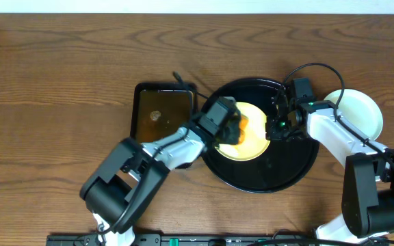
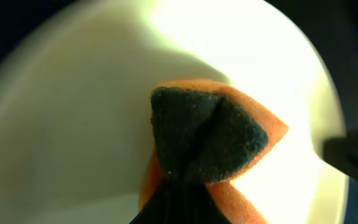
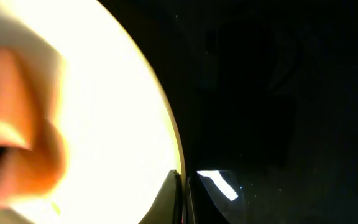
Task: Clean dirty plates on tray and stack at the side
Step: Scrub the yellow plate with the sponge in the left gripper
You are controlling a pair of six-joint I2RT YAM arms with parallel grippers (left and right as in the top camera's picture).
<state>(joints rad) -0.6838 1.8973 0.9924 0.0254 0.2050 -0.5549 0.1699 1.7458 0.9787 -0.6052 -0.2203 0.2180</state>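
Observation:
A pale yellow plate [image 1: 252, 140] lies on the round black tray [image 1: 289, 164]. My left gripper [image 1: 232, 128] is shut on an orange sponge with a dark scouring face [image 2: 207, 134], pressed onto the plate [image 2: 73, 124]. My right gripper [image 1: 277, 128] is shut on the plate's right rim, which sits pinched between its fingers [image 3: 183, 196]. The plate [image 3: 117, 106] looks bright and smear-free where it shows. A mint-white plate [image 1: 358, 113] sits on the table right of the tray; whether another lies under it I cannot tell.
A rectangular dark brown pan [image 1: 164, 109] stands just left of the tray, close to my left arm. The sponge shows blurred at the left of the right wrist view [image 3: 17, 143]. The tray's black floor [image 3: 278, 93] fills the right side of that view.

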